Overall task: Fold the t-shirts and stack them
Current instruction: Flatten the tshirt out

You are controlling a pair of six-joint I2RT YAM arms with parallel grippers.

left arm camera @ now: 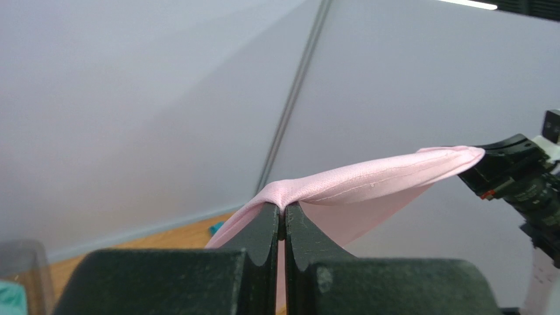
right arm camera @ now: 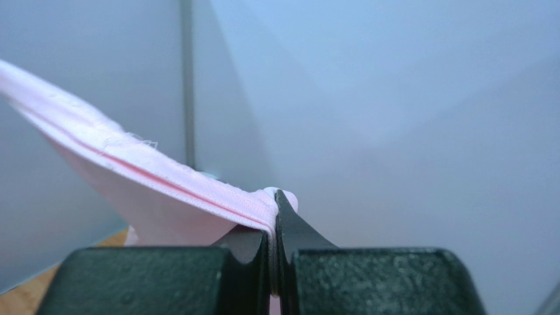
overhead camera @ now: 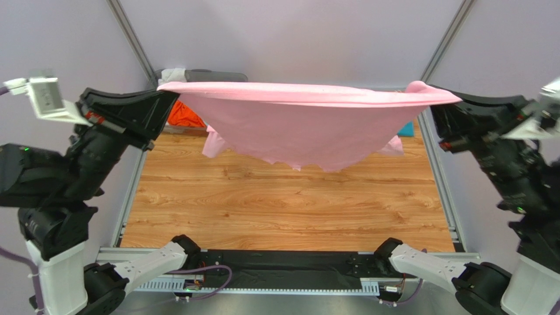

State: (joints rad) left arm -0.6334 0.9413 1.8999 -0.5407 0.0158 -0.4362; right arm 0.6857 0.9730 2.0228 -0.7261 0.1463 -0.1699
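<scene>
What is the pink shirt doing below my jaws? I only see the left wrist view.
Observer: From above, the pink t-shirt sags in a wide V between the left gripper and the right gripper. Its lowest point seems to hang above the wooden table.
Operator: Is the right side's grip sound?
Observer: In the right wrist view, its jaws are shut on the stitched hem, with a small fold poking past the tips.
Operator: Any other shirts nearby?
Observer: An orange t-shirt lies at the table's far left corner, behind the hanging one.
</scene>
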